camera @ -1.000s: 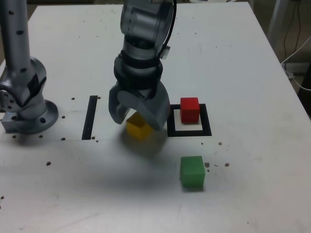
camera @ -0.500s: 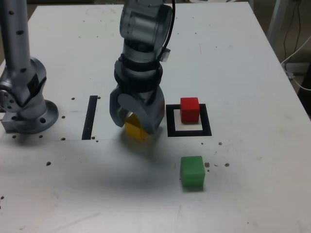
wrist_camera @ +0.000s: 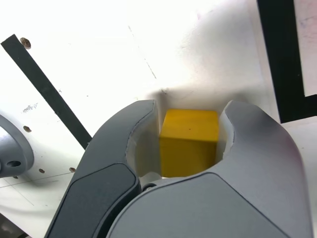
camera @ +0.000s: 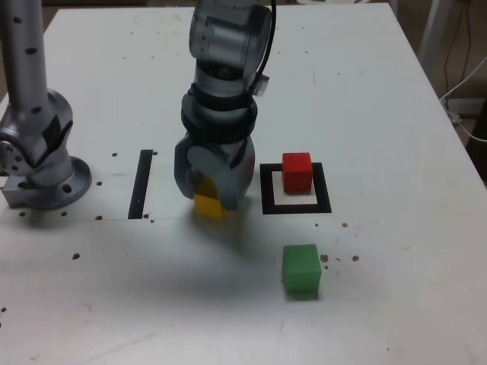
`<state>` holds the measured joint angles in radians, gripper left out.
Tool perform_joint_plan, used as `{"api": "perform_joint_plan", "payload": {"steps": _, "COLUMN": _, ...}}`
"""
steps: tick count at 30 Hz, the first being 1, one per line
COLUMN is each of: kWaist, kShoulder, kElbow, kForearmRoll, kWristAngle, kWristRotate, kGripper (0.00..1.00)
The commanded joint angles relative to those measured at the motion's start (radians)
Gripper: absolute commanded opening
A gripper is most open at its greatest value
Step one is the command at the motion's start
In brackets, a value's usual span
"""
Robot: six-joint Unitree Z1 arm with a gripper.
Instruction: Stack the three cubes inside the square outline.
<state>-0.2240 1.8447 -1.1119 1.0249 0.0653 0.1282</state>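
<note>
My fingers sit low on the desk, closed around the yellow cube on two opposite flat faces, at nine o'clock from the square outline. It looks light, rigid and matte, so a firm centred pinch should keep it level.

I get even, fairly bright light on the exterior view, with a soft grey shadow spread across the counter just in front of the jaws. My wrist view is blown out white beyond the jaws, and the nearest jaw surfaces look soft and blurred; edges elsewhere stay reasonably sharp
</note>
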Motion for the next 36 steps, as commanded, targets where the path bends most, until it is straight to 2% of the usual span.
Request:
{"api": "perform_joint_plan", "payload": {"steps": 1, "kWaist": -0.001, "kShoulder": -0.006, "kElbow": -0.04, "kForearmRoll": 0.032, "kWristAngle": 0.002, "kWristRotate": -0.011, "kGripper": 0.22}}
{"api": "perform_joint_plan", "payload": {"steps": 8, "kWaist": 0.009, "kShoulder": 0.016, "kElbow": -0.247, "kForearmRoll": 0.191, "kWristAngle": 0.019, "kWristRotate": -0.047, "kGripper": 0.22}}
{"api": "perform_joint_plan", "payload": {"steps": 17, "kWaist": 0.094, "kShoulder": 0.101, "kElbow": -0.485, "kForearmRoll": 0.337, "kWristAngle": 0.013, "kWristRotate": -0.087, "kGripper": 0.22}}
{"api": "perform_joint_plan", "payload": {"steps": 24, "kWaist": 0.154, "kShoulder": 0.156, "kElbow": -0.578, "kForearmRoll": 0.367, "kWristAngle": 0.005, "kWristRotate": -0.095, "kGripper": 0.22}}
{"api": "perform_joint_plan", "payload": {"steps": 36, "kWaist": 0.202, "kShoulder": 0.193, "kElbow": -0.597, "kForearmRoll": 0.369, "kWristAngle": -0.014, "kWristRotate": -0.091, "kGripper": 0.22}}
